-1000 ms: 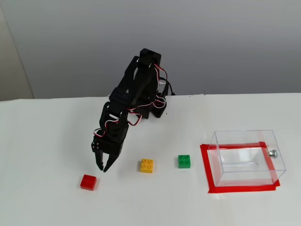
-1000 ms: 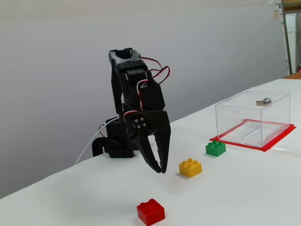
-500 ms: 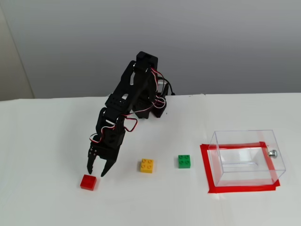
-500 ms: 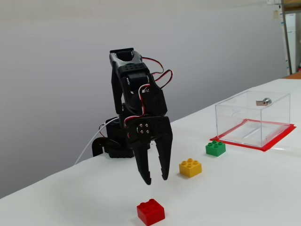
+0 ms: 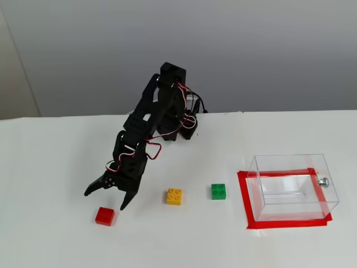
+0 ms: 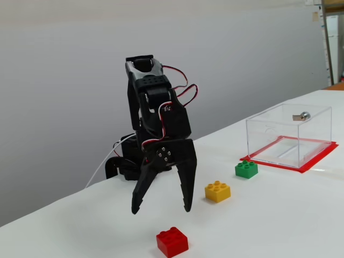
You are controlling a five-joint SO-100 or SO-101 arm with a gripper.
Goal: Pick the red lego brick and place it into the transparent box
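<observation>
Hand (image 5: pixel 106 200) of black plastic hangs spread wide above the studded red lego brick (image 5: pixel 104 215).

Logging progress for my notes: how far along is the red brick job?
Done: gripper open above the red lego brick. In hand: nothing; the brick sits on the table. Left: descend, grasp, carry past the yellow brick and green brick into the empty transparent box.
</observation>
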